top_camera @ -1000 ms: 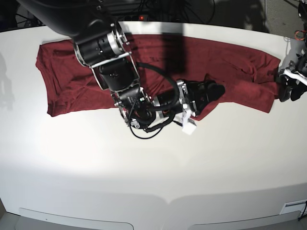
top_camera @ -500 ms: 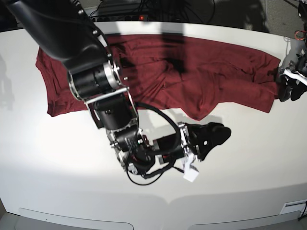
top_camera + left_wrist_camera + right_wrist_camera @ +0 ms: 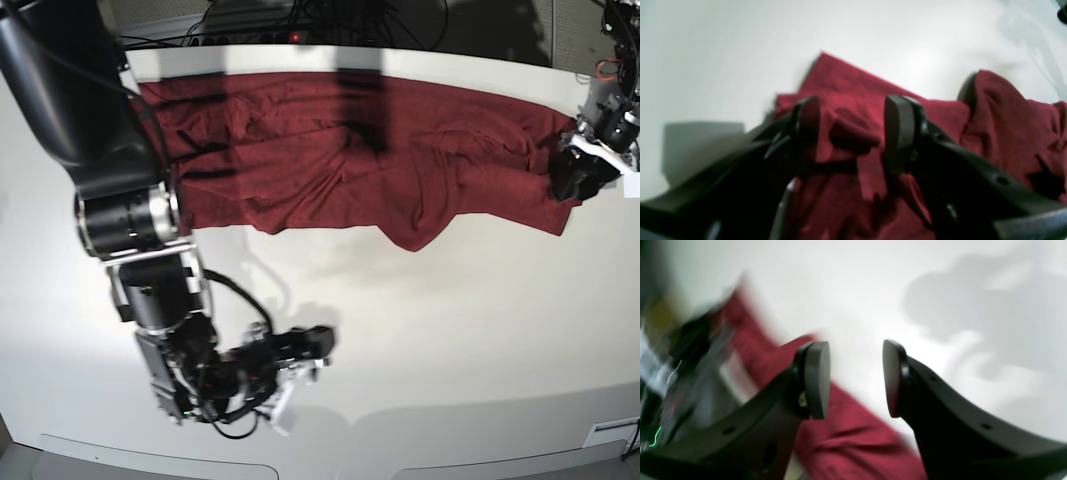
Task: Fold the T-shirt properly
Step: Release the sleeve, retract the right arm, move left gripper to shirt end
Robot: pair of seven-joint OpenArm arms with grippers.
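Right end effector (image 3: 318, 342) withdrew, spread | left (image 3: 578, 172) spread over T-shirt (image 3: 350, 150) | white table (image 3: 450, 340)

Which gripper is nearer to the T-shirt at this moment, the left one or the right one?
The left. The left gripper is at the T-shirt end, jaws open around a fold. The right gripper is open and empty over the bare table, apart from the cloth.

Plain maroon T-shirt (image 3: 350, 150) — white table (image 3: 450, 330) — black fingers (image 3: 816, 380)
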